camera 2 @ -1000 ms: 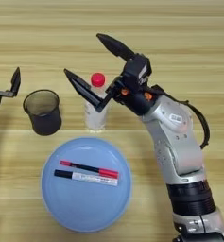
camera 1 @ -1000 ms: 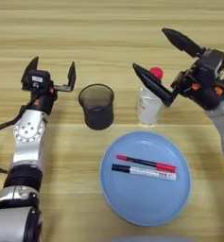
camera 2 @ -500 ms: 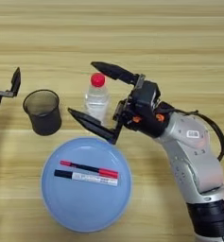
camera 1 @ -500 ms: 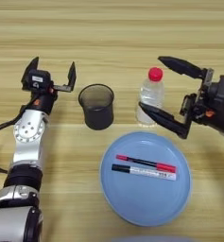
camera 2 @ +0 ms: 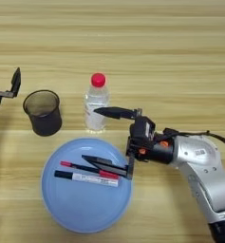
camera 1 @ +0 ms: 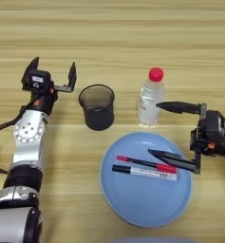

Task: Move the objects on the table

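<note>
Right claw [camera 2: 100, 136] has dropped beside the bottle [camera 2: 96, 102], fingers spread over the plate [camera 2: 61, 204].

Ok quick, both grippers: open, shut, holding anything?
Left gripper: open, holding nothing, beside the dark translucent cup.
Right gripper: open wide, holding nothing, between the clear plastic bottle with red cap and the round light-blue plate.

A pale grey-blue curved sliver [camera 1: 145, 240] shows at the very bottom edge of the left eye view, cut off, so its nature cannot be told.
</note>
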Tool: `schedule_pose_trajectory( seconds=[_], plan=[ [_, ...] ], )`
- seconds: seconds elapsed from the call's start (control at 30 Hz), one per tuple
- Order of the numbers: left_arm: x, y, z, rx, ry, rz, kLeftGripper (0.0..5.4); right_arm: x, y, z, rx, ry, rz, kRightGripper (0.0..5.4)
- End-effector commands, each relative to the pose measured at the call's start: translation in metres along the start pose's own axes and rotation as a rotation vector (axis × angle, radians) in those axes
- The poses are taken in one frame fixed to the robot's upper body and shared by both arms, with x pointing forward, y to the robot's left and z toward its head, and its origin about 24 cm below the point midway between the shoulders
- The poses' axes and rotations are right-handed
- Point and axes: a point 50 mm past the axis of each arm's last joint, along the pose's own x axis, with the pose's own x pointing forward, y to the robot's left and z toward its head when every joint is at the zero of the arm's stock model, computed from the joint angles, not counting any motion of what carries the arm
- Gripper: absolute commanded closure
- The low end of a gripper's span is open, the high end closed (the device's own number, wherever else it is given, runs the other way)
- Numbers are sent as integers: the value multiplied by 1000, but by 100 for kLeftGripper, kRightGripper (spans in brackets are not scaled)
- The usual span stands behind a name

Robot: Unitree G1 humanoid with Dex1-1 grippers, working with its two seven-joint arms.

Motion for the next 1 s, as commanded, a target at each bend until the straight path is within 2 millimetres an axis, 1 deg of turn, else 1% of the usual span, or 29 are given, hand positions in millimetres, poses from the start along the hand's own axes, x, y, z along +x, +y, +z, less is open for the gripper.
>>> schedule_pose_trajectory(
  seconds=[0.03,0.33,0.67,1.0],
  plan=[
    [2,4,4,20,-14,-9,0,-6,9,-12,49,97,70,3],
    [1,4,5,22,-13,-13,0,-11,18,-23,68,199,147,3],
    [2,3,4,21,-11,-12,0,-10,19,-41,37,305,148,3],
    [2,4,4,21,-9,-13,0,-11,24,-54,45,366,172,3]
  ],
)
